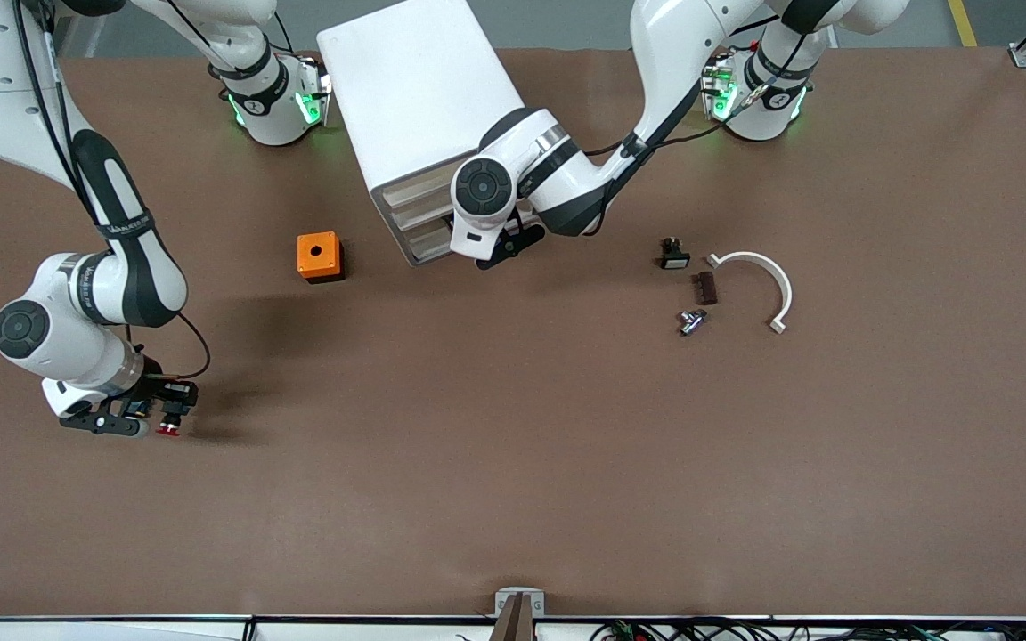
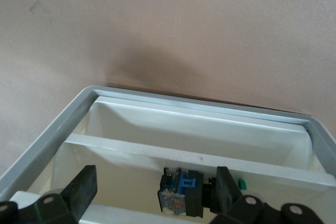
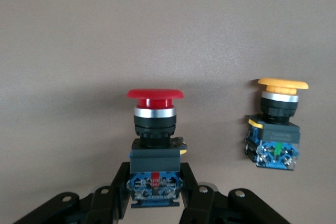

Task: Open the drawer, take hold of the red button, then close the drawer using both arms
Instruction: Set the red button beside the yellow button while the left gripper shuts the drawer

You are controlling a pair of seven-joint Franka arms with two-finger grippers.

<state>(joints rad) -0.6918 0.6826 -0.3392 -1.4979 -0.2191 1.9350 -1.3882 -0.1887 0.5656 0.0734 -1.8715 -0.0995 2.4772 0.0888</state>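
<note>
The white cabinet stands near the robots' bases, its stacked cream drawer fronts facing the front camera. My left gripper is at those fronts, open and holding nothing. In the left wrist view an open white drawer lies under the left gripper, and a blue-and-black push button lies in it beside one finger. My right gripper is low over the table at the right arm's end, shut on the red-capped button. In the right wrist view the right gripper clamps the blue back end of this button.
A yellow-capped button lies on the table beside the held one. An orange cube with a hole sits beside the cabinet. Toward the left arm's end lie a small black part, a brown piece, a metal fitting and a white curved clamp.
</note>
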